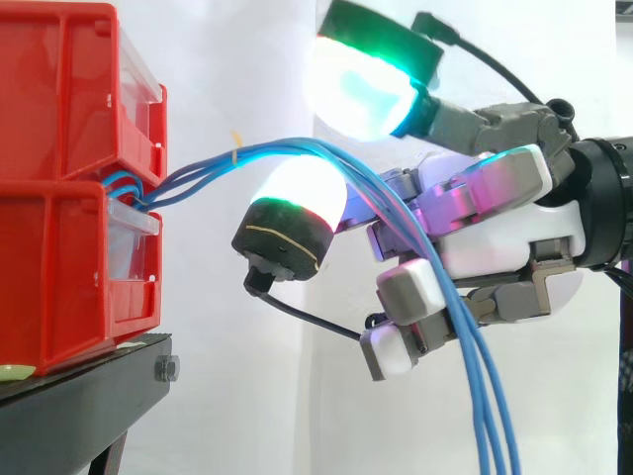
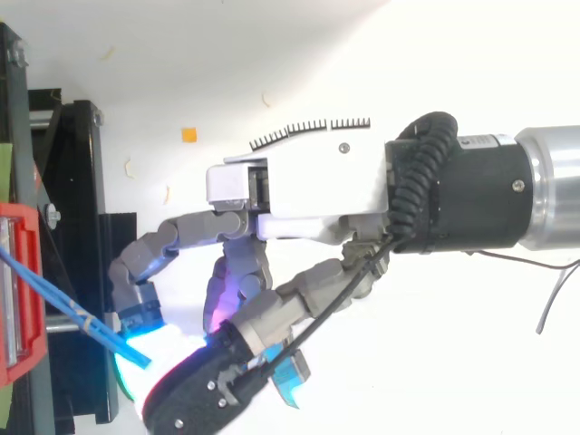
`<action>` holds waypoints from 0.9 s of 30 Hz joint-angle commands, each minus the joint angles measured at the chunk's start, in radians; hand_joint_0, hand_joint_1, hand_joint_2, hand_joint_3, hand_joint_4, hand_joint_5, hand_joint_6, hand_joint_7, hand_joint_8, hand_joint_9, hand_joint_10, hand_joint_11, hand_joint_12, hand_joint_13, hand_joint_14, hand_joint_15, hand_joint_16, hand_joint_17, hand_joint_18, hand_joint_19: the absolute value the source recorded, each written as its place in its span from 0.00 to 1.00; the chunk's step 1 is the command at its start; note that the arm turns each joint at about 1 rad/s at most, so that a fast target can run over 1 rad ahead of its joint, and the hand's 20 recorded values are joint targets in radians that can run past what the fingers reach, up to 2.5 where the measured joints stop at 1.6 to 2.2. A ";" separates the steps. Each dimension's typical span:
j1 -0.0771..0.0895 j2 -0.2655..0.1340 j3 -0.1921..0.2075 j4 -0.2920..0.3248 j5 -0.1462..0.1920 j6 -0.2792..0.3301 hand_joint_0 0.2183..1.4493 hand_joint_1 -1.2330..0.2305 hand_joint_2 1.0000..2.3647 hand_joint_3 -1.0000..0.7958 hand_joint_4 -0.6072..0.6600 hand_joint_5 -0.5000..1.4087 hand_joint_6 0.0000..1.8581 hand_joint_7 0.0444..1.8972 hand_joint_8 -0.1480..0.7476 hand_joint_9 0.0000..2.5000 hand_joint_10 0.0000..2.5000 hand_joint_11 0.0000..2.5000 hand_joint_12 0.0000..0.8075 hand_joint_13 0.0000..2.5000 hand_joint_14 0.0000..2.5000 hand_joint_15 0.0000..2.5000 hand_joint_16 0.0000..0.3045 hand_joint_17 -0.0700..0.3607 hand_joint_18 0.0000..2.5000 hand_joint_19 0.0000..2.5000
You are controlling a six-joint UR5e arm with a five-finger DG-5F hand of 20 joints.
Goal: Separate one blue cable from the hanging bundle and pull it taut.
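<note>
Reaching into blue cable bundle (image 1: 485, 416) right of red bins (image 1: 59, 267): hand (image 1: 495, 237) spread, pads well apart, nothing pinched. Bundle exits betw. bins, drapes across palm, prob. for singling one strand; all slack.

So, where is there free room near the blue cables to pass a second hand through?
Free: above the blue cables, between the upper red bin and the hand; also below them, between the lower bin and the hand. Crowded: where the cables cross the hand and hang down.
</note>
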 commanded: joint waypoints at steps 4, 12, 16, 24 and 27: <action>0.002 0.000 0.001 0.000 0.001 0.000 0.20 0.57 0.00 0.28 0.57 0.33 0.27 0.65 0.31 0.75 0.00 0.04 0.29 0.51 0.01 0.14 0.18 0.45 0.37 0.19; 0.002 -0.001 -0.001 -0.001 -0.002 0.000 0.38 0.41 0.00 0.28 0.55 0.33 0.27 0.66 0.29 0.74 0.00 0.06 0.27 0.49 0.01 0.15 0.15 0.40 0.33 0.21; 0.002 0.000 -0.001 -0.001 -0.002 0.000 0.40 0.35 0.01 0.32 0.56 0.33 0.27 0.66 0.29 0.73 0.00 0.07 0.27 0.49 0.01 0.15 0.14 0.39 0.33 0.21; 0.002 0.000 -0.001 0.000 -0.001 0.000 0.40 0.25 0.01 0.40 0.56 0.33 0.27 0.66 0.30 0.72 0.00 0.07 0.27 0.48 0.01 0.15 0.14 0.39 0.33 0.21; 0.002 0.000 -0.001 0.000 -0.001 0.000 0.40 0.18 0.01 0.39 0.56 0.33 0.27 0.67 0.30 0.71 0.00 0.08 0.27 0.48 0.01 0.16 0.15 0.40 0.32 0.21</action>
